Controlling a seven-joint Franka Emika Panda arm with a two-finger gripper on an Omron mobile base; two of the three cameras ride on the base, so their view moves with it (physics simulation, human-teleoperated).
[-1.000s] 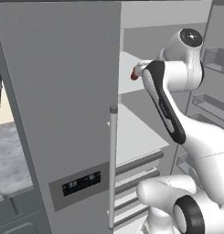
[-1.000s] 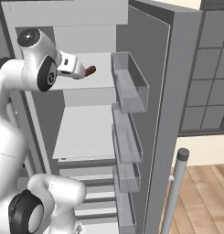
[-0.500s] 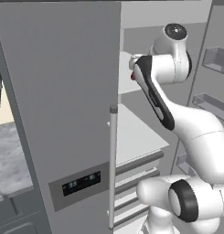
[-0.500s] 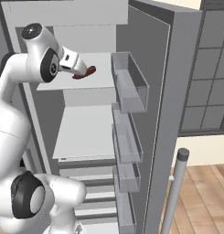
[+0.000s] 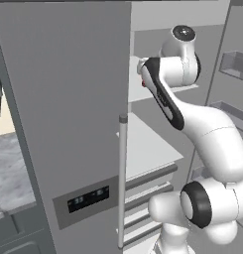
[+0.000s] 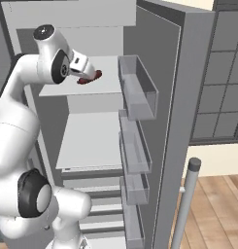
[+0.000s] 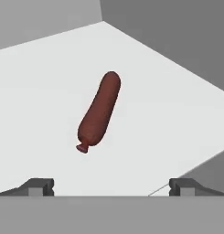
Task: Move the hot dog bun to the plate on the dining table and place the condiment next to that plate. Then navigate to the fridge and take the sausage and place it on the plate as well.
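Note:
A dark red sausage point(image 7: 99, 112) lies alone on the white upper shelf point(image 7: 45, 82) of the open fridge. In the hand view it sits slanted, a little ahead of my open gripper point(image 7: 112, 187), with nothing between the two fingertips point(image 7: 40, 186). From the right base view the gripper point(image 6: 88, 72) hovers just above the sausage point(image 6: 90, 78) at the shelf's front. A red sliver of the sausage point(image 5: 143, 83) peeks out beside the arm in the left base view. The hot dog bun, condiment, plate and dining table are out of view.
The fridge's right door point(image 6: 188, 97) stands open, with several clear bins point(image 6: 137, 90) stacked down its inner side. The left door point(image 5: 68, 99) is closed, with a tall handle point(image 5: 122, 178). A lower shelf point(image 6: 91, 141) and drawers point(image 6: 93, 204) lie below.
The arm has stretched up and deeper into the fridge, carrying the hand over the sausage on the upper shelf. The jaws have stayed open and the sausage has not moved.

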